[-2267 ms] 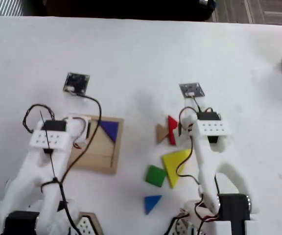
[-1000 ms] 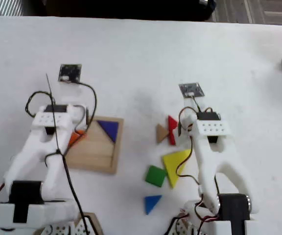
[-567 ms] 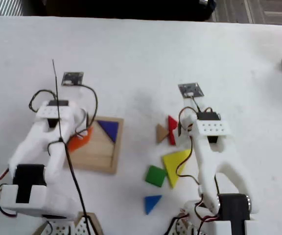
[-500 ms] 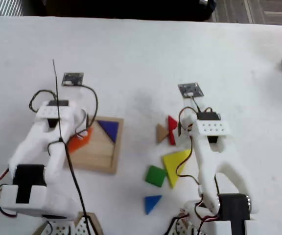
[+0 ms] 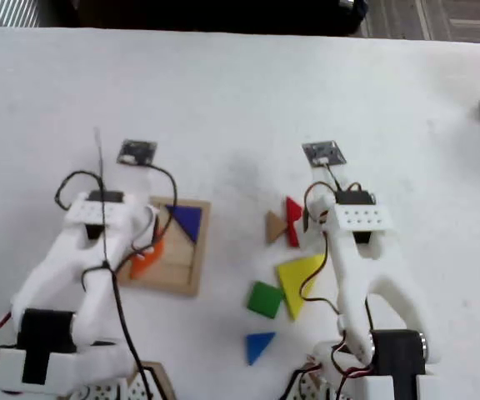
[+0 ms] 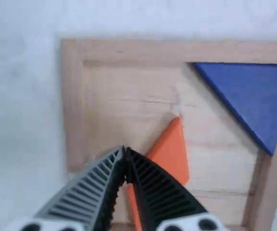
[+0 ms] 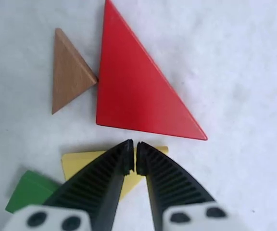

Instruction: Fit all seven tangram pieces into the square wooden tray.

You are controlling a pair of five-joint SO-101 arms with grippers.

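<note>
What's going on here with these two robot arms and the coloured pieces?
Two arms are working a tangram puzzle. The left end effector, closed, sits against an orange piece lying in the wooden tray, beside a dark blue triangle. The right end effector, also closed, hovers over the loose red triangle, wooden triangle, yellow triangle and green square.
</note>
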